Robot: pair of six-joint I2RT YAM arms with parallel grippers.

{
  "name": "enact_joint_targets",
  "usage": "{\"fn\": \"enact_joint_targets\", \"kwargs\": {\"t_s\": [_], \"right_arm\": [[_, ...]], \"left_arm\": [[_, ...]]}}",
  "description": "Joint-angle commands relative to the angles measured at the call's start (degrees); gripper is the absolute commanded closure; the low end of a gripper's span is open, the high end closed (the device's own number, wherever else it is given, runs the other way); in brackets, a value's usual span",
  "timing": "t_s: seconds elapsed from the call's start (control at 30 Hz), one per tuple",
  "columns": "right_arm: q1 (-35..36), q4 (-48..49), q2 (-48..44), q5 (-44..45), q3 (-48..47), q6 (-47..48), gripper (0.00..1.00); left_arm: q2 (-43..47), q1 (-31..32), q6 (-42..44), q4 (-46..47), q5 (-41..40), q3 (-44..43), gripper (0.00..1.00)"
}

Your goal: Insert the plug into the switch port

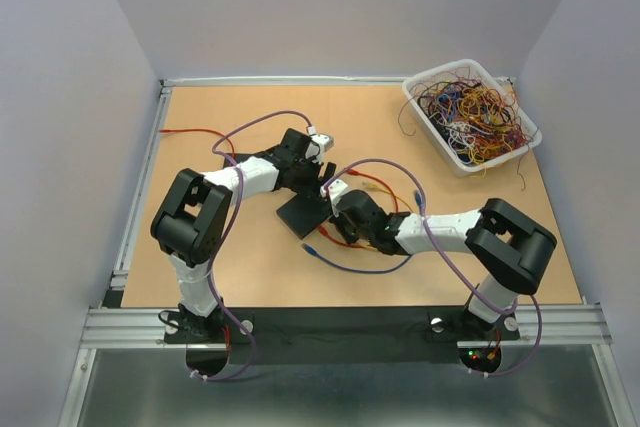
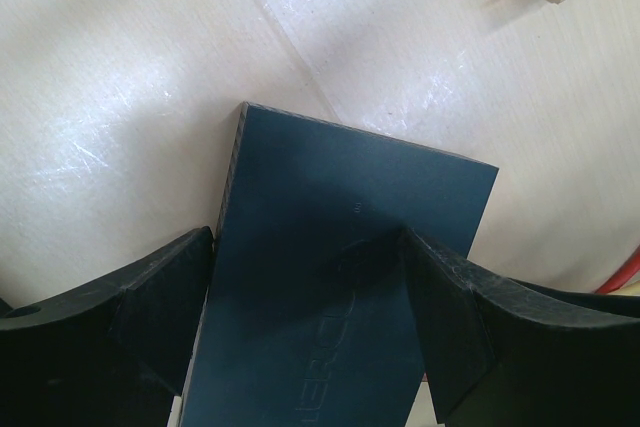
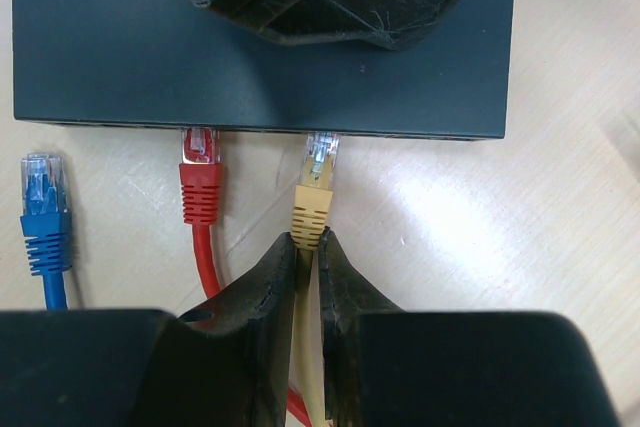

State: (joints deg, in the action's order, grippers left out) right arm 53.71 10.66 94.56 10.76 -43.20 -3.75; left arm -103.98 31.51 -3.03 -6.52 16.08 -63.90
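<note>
Yellow ribbed plug (image 3: 315,189) between right jaws, against matte black switch (image 3: 100,62).

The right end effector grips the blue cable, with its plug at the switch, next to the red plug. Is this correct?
Not quite: the right end effector grips the yellow cable, not the blue one. The blue plug lies loose beside the switch. The right wrist view shows this.

Ahead of the right claw (image 3: 308,247), the switch (image 3: 260,67) has a smooth, matt, dark casing. The claw's fingers (image 3: 265,317) are black plastic, faintly grainy. At their tips, the yellow plug (image 3: 318,162) has a clear glossy head and a dull ribbed boot. The tabletop (image 3: 500,227) is pale wood-look, lightly scratched.
</note>
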Motion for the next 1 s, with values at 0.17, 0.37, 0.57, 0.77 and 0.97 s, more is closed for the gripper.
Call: {"fn": "enact_joint_targets", "kwargs": {"t_s": [0.17, 0.37, 0.57, 0.77, 0.97], "right_arm": [[-0.19, 7.71, -2.01, 1.01, -4.17, -0.65, 1.00], [-0.19, 7.71, -4.47, 0.93, -4.96, -1.09, 1.00], [-0.28, 7.19, -5.88, 1.10, -7.16, -0.65, 0.99], [-0.36, 6.75, -4.30, 1.10, -7.52, -0.38, 1.00], [-0.45, 7.36, -4.21, 0.49, -4.09, -2.05, 1.00]], "left_arm": [[-1.84, 3.12, 0.04, -4.29, 3.52, -0.26, 0.16], [-1.92, 3.47, 0.13, -4.37, 3.53, -0.26, 0.16], [-2.54, 3.47, 0.21, -4.99, 2.12, -0.44, 0.16], [-2.63, 3.65, 0.30, -4.99, 2.38, -0.26, 0.16], [-2.63, 3.56, 0.21, -5.08, 2.29, -0.44, 0.16]]}}
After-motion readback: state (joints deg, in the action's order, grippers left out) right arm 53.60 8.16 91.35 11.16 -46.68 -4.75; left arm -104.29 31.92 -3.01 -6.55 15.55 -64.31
